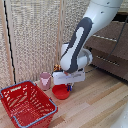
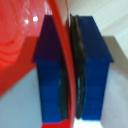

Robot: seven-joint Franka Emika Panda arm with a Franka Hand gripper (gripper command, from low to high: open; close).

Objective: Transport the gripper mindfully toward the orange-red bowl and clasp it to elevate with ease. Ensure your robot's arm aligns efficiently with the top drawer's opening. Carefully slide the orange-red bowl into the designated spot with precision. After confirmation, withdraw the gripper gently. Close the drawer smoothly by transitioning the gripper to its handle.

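Note:
The orange-red bowl (image 1: 60,91) sits on the wooden floor just to the exterior view's right of the red basket. My white gripper (image 1: 69,86) hangs from the white robot's arm (image 1: 80,42) right over the bowl's rim. In the wrist view the two blue fingers (image 2: 49,70) are closed on the bowl's thin red rim (image 2: 64,45), one finger inside the bowl (image 2: 20,40) and one outside. The dark brown dresser with silver handles (image 1: 106,61) stands at the exterior view's right; I cannot tell whether its top drawer (image 1: 111,32) is open.
A large red mesh basket with a blue rim (image 1: 27,104) stands at the lower left of the exterior view. A small pink cup (image 1: 45,80) stands beside the bowl. A pale slatted screen (image 1: 35,35) fills the background.

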